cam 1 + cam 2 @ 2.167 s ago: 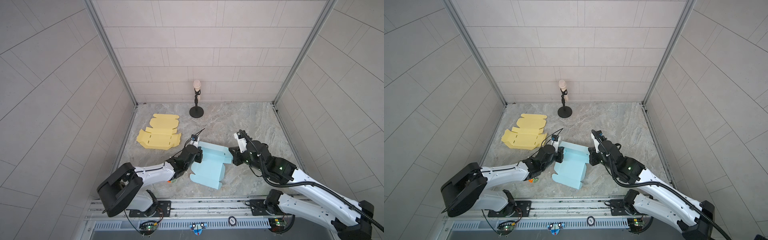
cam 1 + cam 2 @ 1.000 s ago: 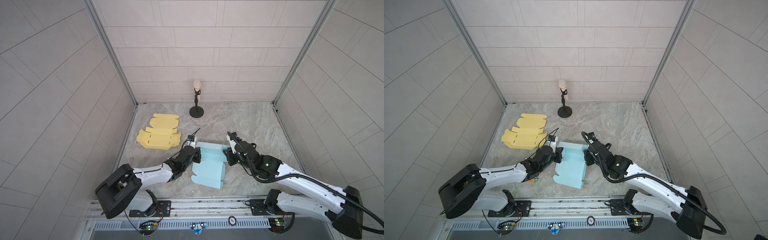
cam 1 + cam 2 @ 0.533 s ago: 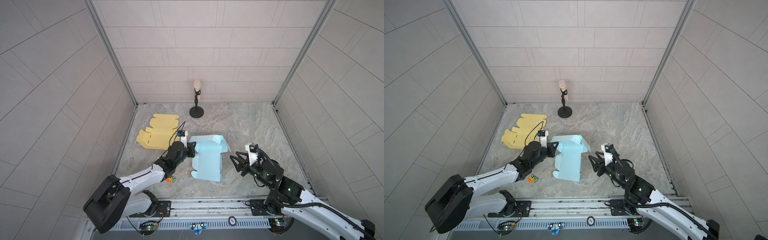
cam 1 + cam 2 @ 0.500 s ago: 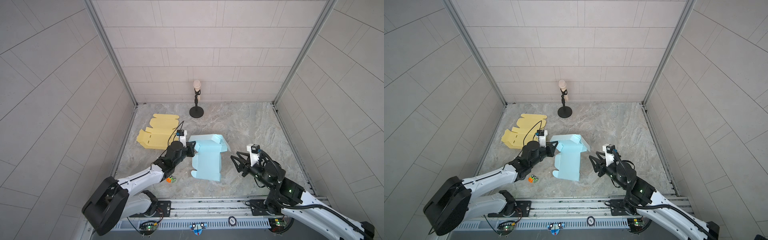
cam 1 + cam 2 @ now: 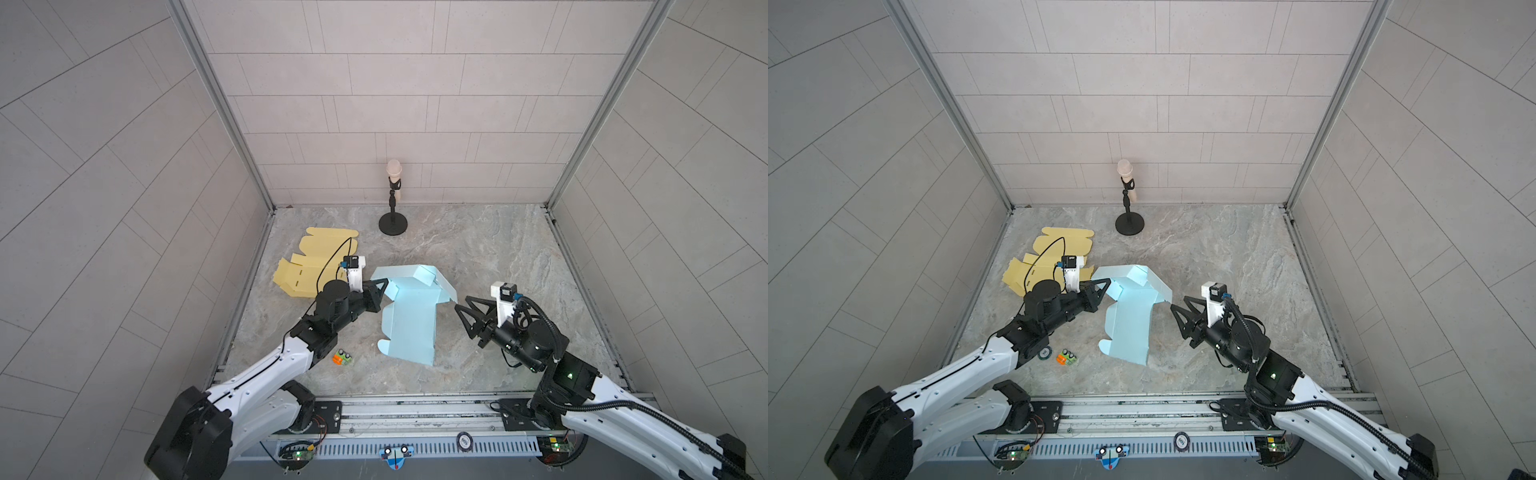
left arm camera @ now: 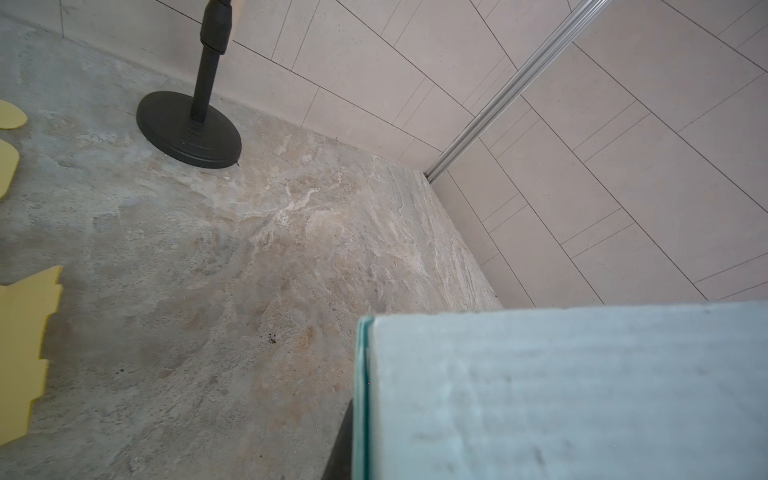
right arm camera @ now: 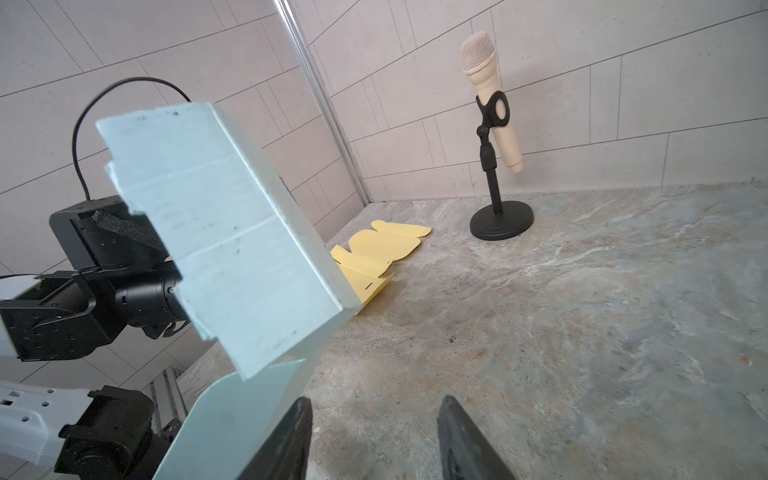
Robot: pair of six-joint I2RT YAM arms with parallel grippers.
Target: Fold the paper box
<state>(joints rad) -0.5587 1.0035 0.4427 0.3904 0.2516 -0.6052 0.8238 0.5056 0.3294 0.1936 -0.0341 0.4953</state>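
Observation:
The light blue paper box point(image 5: 411, 320) point(image 5: 1128, 320) is a partly folded sheet with its far flaps bent up. It hangs tilted from its left edge, where my left gripper point(image 5: 383, 287) point(image 5: 1105, 286) is shut on it. In the left wrist view the blue box point(image 6: 561, 395) fills the lower right, with one dark finger point(image 6: 344, 440) against its edge. My right gripper point(image 5: 461, 305) point(image 5: 1177, 304) stands open just right of the box, holding nothing. In the right wrist view its fingers point(image 7: 291, 436) are spread over bare table, with a lower flap of the box point(image 7: 232, 232) beside one finger.
Flat yellow box blanks point(image 5: 316, 266) lie at the back left near the wall. A microphone on a black stand point(image 5: 392, 199) stands at the back middle. A small orange and green object point(image 5: 343, 357) lies under the left arm. Tiled walls close three sides.
My right gripper has let go of the box's right side, opened and drawn back to the right. The left gripper has carried the box up and toward the back.

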